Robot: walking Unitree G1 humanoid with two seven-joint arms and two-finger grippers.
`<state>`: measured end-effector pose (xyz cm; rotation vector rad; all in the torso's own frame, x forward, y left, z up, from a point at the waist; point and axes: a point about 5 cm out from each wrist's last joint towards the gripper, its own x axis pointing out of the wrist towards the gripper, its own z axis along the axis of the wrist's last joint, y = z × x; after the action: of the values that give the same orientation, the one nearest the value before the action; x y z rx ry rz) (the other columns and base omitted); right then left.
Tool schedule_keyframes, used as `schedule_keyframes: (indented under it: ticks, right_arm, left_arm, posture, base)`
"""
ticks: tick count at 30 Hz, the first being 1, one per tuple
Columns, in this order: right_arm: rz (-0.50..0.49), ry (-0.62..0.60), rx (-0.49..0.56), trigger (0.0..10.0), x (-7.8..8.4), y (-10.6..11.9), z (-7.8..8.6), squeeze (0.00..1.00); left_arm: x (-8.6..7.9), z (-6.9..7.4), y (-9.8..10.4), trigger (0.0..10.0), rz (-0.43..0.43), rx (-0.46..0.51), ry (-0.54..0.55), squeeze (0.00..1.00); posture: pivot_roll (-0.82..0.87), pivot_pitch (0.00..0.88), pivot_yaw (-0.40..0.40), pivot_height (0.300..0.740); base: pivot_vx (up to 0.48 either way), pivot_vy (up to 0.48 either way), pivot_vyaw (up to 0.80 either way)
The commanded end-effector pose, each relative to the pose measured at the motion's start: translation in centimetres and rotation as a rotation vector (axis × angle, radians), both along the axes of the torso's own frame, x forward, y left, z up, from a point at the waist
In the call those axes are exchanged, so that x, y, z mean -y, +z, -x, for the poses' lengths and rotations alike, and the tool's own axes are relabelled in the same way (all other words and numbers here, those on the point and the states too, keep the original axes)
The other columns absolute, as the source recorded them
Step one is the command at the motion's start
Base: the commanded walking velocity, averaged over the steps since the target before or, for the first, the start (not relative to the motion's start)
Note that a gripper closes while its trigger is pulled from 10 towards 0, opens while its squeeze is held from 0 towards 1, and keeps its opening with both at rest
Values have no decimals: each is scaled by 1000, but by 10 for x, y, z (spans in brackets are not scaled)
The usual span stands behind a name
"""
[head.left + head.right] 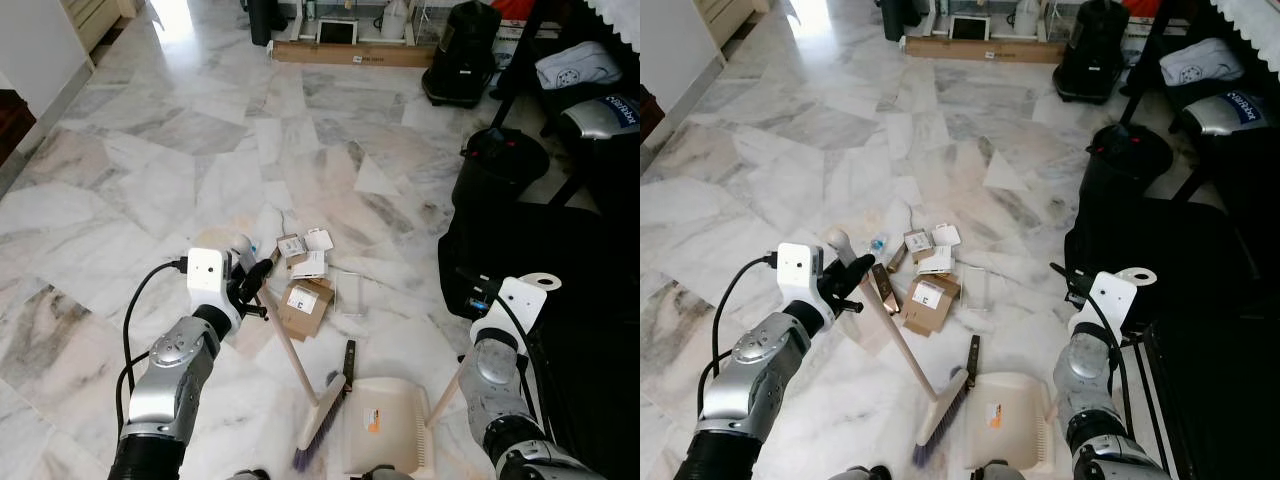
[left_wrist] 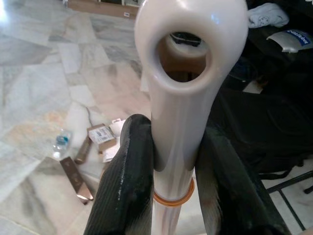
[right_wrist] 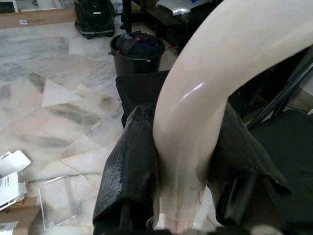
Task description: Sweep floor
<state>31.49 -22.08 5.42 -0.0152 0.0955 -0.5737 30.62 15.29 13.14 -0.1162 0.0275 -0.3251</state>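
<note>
On veined marble floor, scattered cardboard litter beside dustpan.

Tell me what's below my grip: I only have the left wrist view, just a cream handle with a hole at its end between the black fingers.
Observer: The left gripper holds the cream long-handled broom, which slants down to purple-tipped bristles on the marble floor.
Operator: Where is the dustpan?
Observer: The cream plastic dustpan sits just beside the bristles, towards the robot's right.
Operator: Is the other arm on it?
Observer: Yes, the right gripper is shut on the dustpan's curved cream upright handle.
Operator: And the rubbish?
Observer: The brown cardboard box and white paper scraps lie beyond the bristles, not yet in the dustpan.
</note>
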Motion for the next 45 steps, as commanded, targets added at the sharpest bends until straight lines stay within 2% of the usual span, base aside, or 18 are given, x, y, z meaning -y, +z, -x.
schedule_keyframes:
  ticks: [1,4,13,19,25,34,45]
  right_arm:
    - [-1,-28,-30,10000,4,-5,3,0]
    - [20,-51,-36,10000,8,-4,4,0]
    - [45,-85,-34,10000,15,0,3,0]
    - [37,-86,-10,10000,16,4,1,0]
    - [22,-36,47,10000,12,11,-3,0]
    - [24,-9,63,10000,14,12,-3,0]
    - [33,0,53,10000,12,12,-4,0]
  left_arm:
    - [-9,3,9,10000,-21,34,15,0]
    - [-15,3,13,10000,-63,50,20,0]
    - [-21,0,20,10000,-84,89,79,0]
    - [-18,0,14,10000,-94,100,138,0]
    - [-20,6,2,10000,-113,111,247,0]
    - [-13,7,-4,10000,-123,118,255,0]
    - [-14,4,-1,10000,-129,139,250,0]
  posture:
    - [64,149,-20,740]
    - [65,134,-22,740]
    - [60,96,-22,740]
    - [52,63,-27,740]
    - [40,44,-28,740]
    - [33,41,-31,740]
    - [34,43,-29,740]
  base:
    - [0,0,0]
    - [0,0,0]
    - [0,0,0]
    - [0,0,0]
    - [0,0,0]
    - [0,0,0]
    - [279,0,0]
